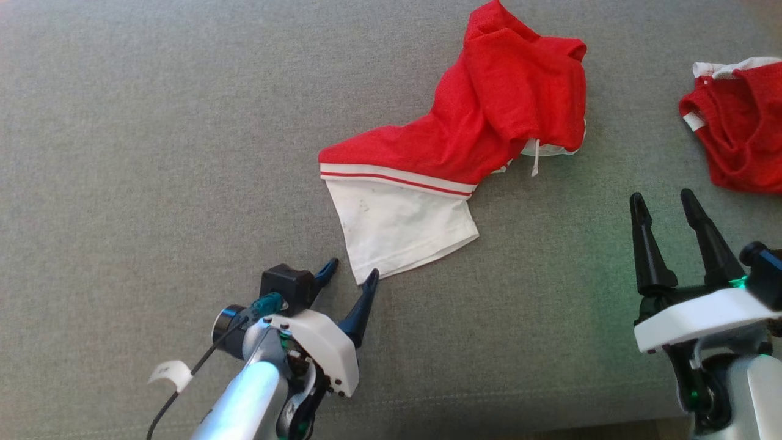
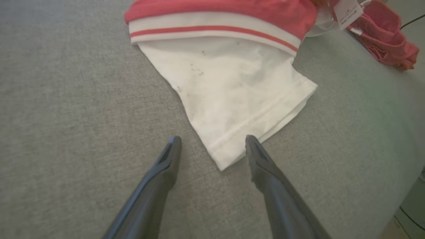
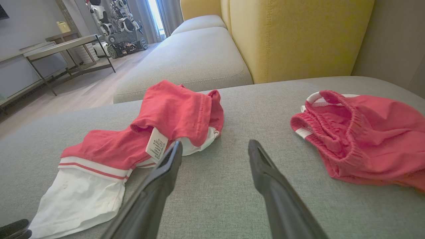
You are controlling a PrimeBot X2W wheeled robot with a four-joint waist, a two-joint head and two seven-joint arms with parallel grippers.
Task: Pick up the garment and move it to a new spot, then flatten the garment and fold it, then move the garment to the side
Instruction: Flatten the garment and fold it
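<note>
Straddling the near white corner of the garment [image 1: 489, 116] with my left jaws, spread wide, nothing gripped yet. In the left wrist view the corner tip [image 2: 225, 159] sits between the two fingers, with one fingertip [image 2: 252, 142] right at the hem edge. Right jaws are also wide open and empty, low over bare cushion between the garment and a second red garment [image 1: 733, 128]. The garment lies crumpled mid-way across the grey sofa cushion [image 1: 153, 153], red half bunched at the far end, white half nearer me.

Risks, my read:
- Closing too shallow: I catch one hem layer, or it slips out on the lift.
- Coming down too hard: fingertips nudge the corner away or bite the sofa weave.
- One-corner lift: the rest drags and bunches worse. The right jaws probably need to take the red end.
- A right-arm sweep could hook the second garment, which is near.

Room: wide bare cushion to my left, good for the new spot. The cushion's front edge [image 1: 489, 409] is close, by both arms. A yellow backrest [image 3: 292, 36] bounds the far side.
</note>
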